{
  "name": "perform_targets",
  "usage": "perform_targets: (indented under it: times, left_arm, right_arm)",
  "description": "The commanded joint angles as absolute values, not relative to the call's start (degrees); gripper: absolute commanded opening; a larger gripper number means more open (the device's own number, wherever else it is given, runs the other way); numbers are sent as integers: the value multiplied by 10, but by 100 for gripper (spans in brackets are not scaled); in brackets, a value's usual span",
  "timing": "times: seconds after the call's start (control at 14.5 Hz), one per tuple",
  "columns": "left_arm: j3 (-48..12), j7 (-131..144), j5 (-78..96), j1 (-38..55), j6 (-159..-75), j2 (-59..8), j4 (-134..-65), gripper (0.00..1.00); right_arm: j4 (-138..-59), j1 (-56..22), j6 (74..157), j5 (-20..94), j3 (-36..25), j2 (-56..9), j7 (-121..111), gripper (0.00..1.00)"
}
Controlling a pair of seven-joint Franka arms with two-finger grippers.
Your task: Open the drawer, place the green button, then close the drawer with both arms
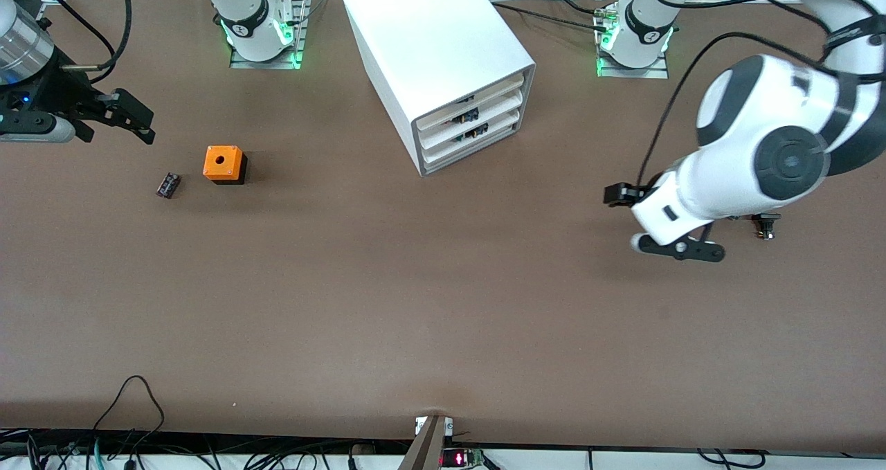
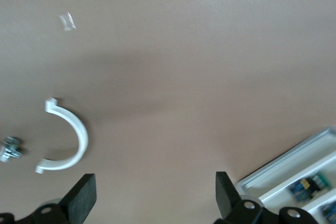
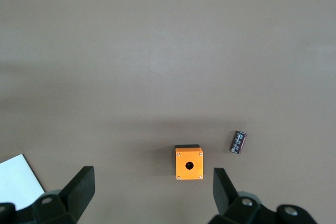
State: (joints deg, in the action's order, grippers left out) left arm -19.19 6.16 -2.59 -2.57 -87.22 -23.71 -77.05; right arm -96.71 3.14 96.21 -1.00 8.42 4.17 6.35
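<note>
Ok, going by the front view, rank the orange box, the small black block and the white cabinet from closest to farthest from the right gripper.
From the right gripper, open above the right arm's end of the table:
1. Small black block, nearest the front camera of the three.
2. Orange box, beside the block, too close to rank against it.
3. White cabinet, mid-table, clearly farthest.

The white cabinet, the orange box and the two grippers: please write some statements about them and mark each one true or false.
1. All drawers of the white cabinet are shut. True.
2. The orange box stands on top of the cabinet. False: it stands on the table, toward the right arm's end.
3. The left gripper is shut on a white curved piece. False: its fingers are open and empty; the white curved piece lies on the table.
4. The right gripper is open. True.
5. The small black block lies beside the orange box. True.
</note>
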Motion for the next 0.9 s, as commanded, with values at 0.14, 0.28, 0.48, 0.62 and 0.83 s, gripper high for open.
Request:
perform_targets:
  times: [0.14,0.28,0.48,0.62,0.83]
  left_arm:
    - [-85,-40,-30,-12,-896,-109,-895,100]
    - [-24,-43,-29,37,-923,-75,-920,100]
    - [-20,-20,-29,41,-1001,-22,-972,100]
    - [-20,35,-30,44,-1001,-5,-987,100]
    - [-20,36,-32,43,-995,-7,-991,100]
  right_arm:
    - [-939,38,937,-13,91,37,54,100]
    - [-939,38,937,-12,91,37,55,100]
    - [-939,38,938,-12,92,37,55,100]
    - [-939,37,938,-12,92,37,55,100]
    - [-939,37,938,-12,92,37,54,100]
